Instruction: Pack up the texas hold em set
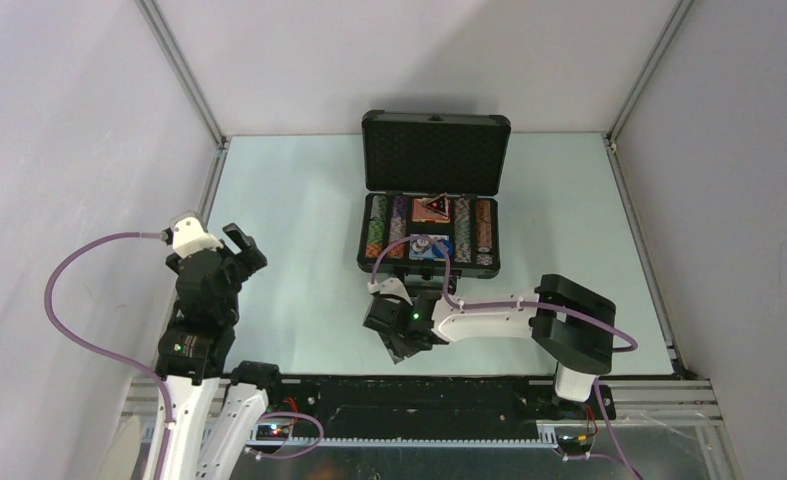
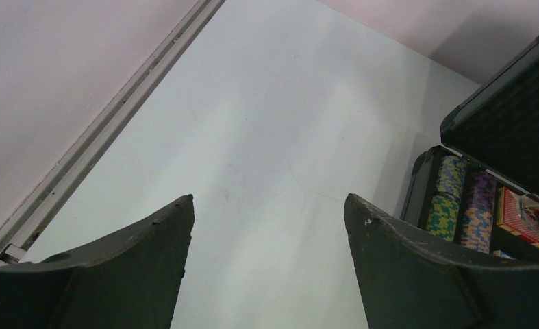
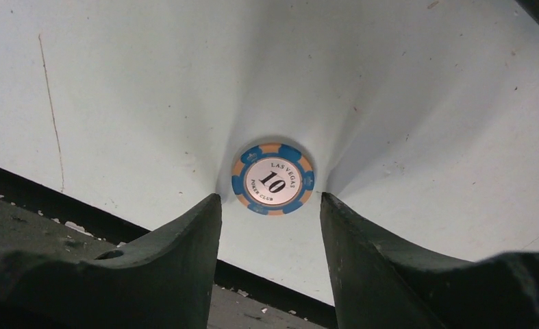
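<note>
Pale table (image 1: 299, 220), walled in white, carries the open black briefcase (image 1: 434, 150) at its far middle, lid upright, with rows of chips (image 1: 377, 225) and a red-patterned card deck (image 1: 424, 210) inside. Near the front edge the right claw (image 3: 270, 199) stands open. A blue-and-orange "10" chip (image 3: 273, 179) lies flat just ahead of its fingertips, ungripped. The left claw (image 2: 268, 199), raised at the left, gapes wide and holds nothing.
</note>
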Robot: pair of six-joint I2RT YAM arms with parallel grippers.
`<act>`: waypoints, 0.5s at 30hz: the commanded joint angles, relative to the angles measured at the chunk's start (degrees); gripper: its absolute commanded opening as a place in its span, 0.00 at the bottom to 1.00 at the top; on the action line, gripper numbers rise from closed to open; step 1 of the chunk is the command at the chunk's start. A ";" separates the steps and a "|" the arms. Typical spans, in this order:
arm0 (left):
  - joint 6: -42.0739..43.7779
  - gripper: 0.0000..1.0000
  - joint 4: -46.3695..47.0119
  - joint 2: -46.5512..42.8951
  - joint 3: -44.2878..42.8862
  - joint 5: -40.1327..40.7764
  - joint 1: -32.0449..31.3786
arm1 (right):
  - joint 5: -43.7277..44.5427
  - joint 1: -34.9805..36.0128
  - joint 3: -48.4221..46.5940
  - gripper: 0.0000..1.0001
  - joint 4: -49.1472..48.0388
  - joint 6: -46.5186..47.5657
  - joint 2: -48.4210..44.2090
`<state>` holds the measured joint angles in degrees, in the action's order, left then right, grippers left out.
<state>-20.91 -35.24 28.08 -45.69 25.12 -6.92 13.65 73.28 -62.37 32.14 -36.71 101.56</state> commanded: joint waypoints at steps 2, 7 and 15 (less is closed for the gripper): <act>1.22 0.85 1.34 -0.47 0.34 -0.37 0.46 | -0.32 1.04 1.06 0.55 4.84 -1.64 2.50; 1.28 0.85 1.32 -0.44 0.35 -0.45 0.50 | 1.02 0.48 0.88 0.55 3.69 -1.01 3.54; 1.34 0.85 1.32 -0.39 0.36 -0.38 0.50 | 1.18 -0.56 -0.50 0.62 2.60 0.30 5.31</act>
<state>-20.88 -35.24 28.05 -45.69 25.08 -6.92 13.91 73.17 -63.77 32.97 -37.30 102.69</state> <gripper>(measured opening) 0.853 0.622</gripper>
